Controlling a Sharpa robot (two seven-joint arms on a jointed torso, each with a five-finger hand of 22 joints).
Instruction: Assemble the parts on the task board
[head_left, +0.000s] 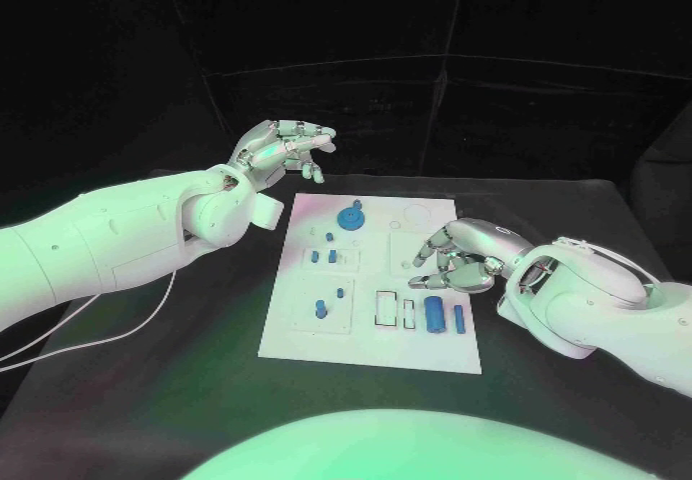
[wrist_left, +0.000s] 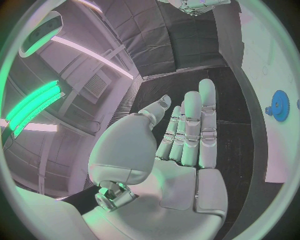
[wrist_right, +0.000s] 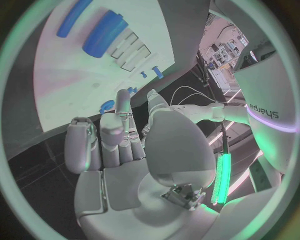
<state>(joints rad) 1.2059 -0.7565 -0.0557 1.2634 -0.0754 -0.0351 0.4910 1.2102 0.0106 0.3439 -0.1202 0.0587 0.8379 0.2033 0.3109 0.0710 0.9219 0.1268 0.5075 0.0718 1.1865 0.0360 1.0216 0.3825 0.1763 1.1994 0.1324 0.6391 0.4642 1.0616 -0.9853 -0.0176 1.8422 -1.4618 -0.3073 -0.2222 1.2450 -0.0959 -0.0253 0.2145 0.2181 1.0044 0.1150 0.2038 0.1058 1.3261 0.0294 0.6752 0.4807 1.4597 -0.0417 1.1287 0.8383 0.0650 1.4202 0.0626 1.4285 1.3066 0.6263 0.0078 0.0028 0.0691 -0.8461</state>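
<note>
Right hand (head_left: 459, 255) over task board (head_left: 289, 335), fingers curled, nothing visibly held; left hand (head_left: 284, 148) beyond board, empty, half curled. Risk: fingertips nudge blue cylinder (head_left: 434, 315) loose.

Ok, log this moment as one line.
left hand: open, beyond white task board | right hand: open, above board's right side | blue gear: on board | blue cylinder: on board

"sharpa" (sideways) — on the white body (wrist_right: 265, 107).
</note>
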